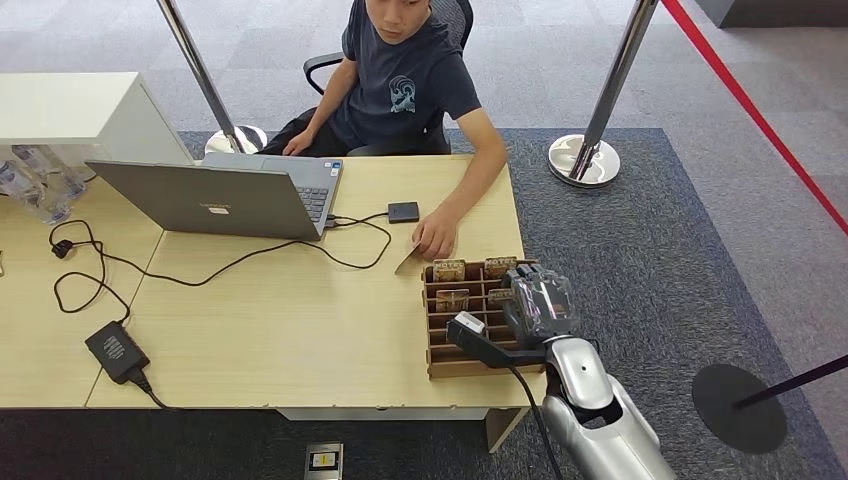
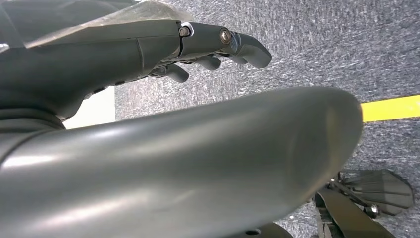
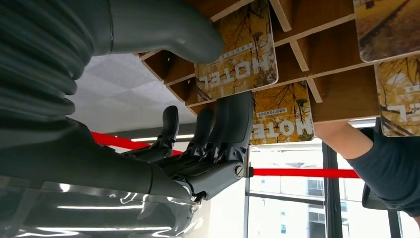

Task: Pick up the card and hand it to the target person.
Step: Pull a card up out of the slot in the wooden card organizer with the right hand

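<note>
My right hand (image 1: 538,300) hovers over the far right corner of the brown slotted wooden rack (image 1: 436,350), its grey thumb and dark fingers (image 3: 233,124) spread apart around a glossy rectangular card (image 3: 236,52) without clamping it. The card stands upright in a rack slot, printed with yellow autumn foliage and the word HOTEL. Just beyond the rack, the seated person's hand (image 1: 436,238) rests on the pale matte table (image 1: 280,320); my left hand (image 2: 218,49), fingers loosely curled, holds nothing.
</note>
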{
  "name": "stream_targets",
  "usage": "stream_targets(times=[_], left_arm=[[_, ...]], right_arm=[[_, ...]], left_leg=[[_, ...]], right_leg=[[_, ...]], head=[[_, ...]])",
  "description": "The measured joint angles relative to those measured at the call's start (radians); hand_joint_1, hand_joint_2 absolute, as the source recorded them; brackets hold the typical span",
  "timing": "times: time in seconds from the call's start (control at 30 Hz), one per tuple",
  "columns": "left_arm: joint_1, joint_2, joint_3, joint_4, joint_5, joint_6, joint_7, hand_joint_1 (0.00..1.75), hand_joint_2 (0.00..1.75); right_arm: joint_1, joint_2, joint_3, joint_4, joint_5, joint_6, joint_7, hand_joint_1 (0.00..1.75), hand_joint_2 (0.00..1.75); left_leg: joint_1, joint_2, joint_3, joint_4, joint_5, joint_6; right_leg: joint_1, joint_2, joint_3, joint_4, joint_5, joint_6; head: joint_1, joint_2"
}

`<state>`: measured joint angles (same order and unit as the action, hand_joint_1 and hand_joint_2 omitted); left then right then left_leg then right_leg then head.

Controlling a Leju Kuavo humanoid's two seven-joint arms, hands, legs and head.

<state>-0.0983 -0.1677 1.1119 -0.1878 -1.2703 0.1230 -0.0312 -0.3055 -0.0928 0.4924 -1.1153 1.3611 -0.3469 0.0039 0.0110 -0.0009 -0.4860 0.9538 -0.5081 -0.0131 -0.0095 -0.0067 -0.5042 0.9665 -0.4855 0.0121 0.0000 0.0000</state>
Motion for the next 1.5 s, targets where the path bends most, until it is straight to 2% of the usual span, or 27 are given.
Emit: stream_targets(times=[0.63,0.93,1.33,1.43,1.5], left_arm=[[0.000,-0.003,0.008,0.001,0.009,0.006,-0.009,0.00,0.00],[-0.001,-0.004,0.007,0.001,0.007,0.006,-0.007,0.00,0.00],[-0.002,-0.001,0.004,0.001,0.003,0.004,-0.007,0.00,0.00],[-0.002,-0.001,0.003,0.001,0.003,0.004,-0.007,0.00,0.00],[-0.003,-0.001,0.004,0.000,0.003,0.004,-0.008,0.00,0.00]], right_arm=[[-0.044,0.021,-0.014,0.084,-0.005,-0.028,-0.018,0.95,1.75],[-0.035,0.021,-0.019,0.081,-0.005,-0.033,-0.017,1.23,1.75],[-0.033,0.019,-0.022,0.081,-0.006,-0.036,-0.020,1.30,1.75],[-0.032,0.019,-0.024,0.078,-0.006,-0.036,-0.021,1.43,1.75],[-0.033,0.021,-0.024,0.074,-0.005,-0.036,-0.022,1.62,1.75]], left_leg=[[0.000,0.000,-0.001,0.000,0.003,0.000],[0.000,-0.001,0.000,0.000,0.003,0.000],[0.000,-0.001,-0.001,0.000,0.006,0.000],[0.000,-0.001,-0.001,0.000,0.006,0.000],[0.000,-0.001,0.000,0.000,0.006,0.000]], right_leg=[[0.000,0.000,-0.001,0.000,0.003,0.000],[0.000,-0.001,0.000,0.000,0.003,0.000],[0.000,-0.001,-0.001,0.000,0.005,0.000],[0.000,-0.001,-0.001,0.000,0.005,0.000],[0.000,-0.001,0.000,0.000,0.006,0.000]], head=[[0.000,0.000],[0.000,0.000],[0.000,0.000],[0.000,0.000],[0.000,0.000]])
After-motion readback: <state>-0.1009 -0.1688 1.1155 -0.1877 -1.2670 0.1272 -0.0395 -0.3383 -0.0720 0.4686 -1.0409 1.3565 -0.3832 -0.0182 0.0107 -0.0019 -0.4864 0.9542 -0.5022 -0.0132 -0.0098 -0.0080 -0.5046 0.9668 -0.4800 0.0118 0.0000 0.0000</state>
